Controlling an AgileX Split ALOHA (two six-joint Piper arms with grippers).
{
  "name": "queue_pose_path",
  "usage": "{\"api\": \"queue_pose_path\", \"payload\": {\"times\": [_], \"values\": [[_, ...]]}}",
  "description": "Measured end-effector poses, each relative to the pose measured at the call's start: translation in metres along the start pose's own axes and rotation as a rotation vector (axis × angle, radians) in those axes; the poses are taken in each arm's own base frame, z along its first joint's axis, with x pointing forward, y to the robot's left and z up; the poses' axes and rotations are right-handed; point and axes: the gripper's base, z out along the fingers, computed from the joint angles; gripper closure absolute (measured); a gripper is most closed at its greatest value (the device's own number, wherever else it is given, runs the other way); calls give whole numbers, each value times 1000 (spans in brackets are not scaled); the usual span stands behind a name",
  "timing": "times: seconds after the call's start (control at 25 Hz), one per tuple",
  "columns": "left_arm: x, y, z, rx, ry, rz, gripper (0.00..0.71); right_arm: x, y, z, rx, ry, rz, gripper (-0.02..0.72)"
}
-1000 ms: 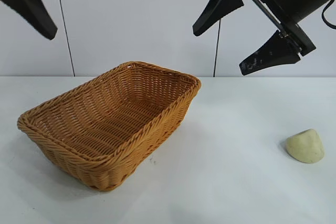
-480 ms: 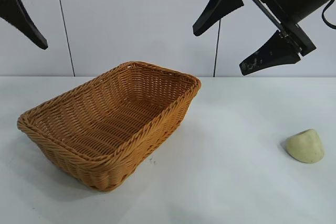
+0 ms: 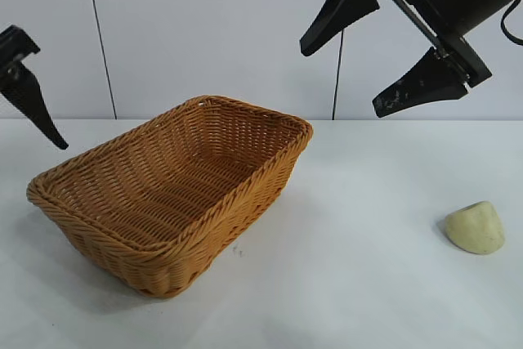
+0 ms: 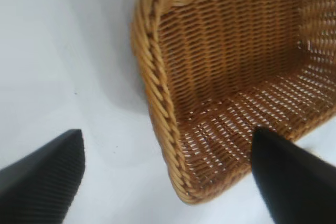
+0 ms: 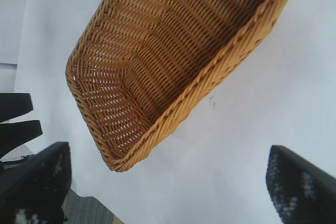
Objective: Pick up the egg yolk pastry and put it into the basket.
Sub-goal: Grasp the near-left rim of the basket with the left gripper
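Observation:
The egg yolk pastry (image 3: 475,228), a pale yellow-cream lump, lies on the white table at the right, apart from everything else. The golden wicker basket (image 3: 245,194) stands left of centre with nothing in it. My right gripper (image 3: 339,79) hangs open high above the table, between the basket and the pastry; its wrist view shows the basket (image 5: 226,61) below, and the pastry is out of that view. My left gripper (image 4: 168,135) is open over the basket's near-left corner (image 4: 157,77). Only one of its fingers (image 3: 29,100) shows in the exterior view, at the left edge.
The white table (image 3: 359,284) runs back to a pale wall (image 3: 204,30). In the right wrist view the table's edge and grey floor (image 5: 89,211) show beyond the basket. Bare tabletop separates the basket from the pastry.
The left gripper has come down along the left edge, from the top corner to just above the basket's rim height. The right arm, basket and pastry have not moved.

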Motion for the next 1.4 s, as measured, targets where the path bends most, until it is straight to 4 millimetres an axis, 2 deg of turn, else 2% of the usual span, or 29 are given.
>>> {"api": "queue_pose_path", "payload": {"times": [0.32,0.8,1.04,1.4], "values": [[10,-6,13,15,0,9,48,0,0,0,0,-1,1,8],[4,3,74,-139,38,-53,48,0,0,0,1,-1,0,8],[-3,-10,85,-128,33,-54,48,0,0,0,1,-1,0,8],[4,-6,102,-166,51,-42,48,-2,-1,0,9,-25,0,8]]}}
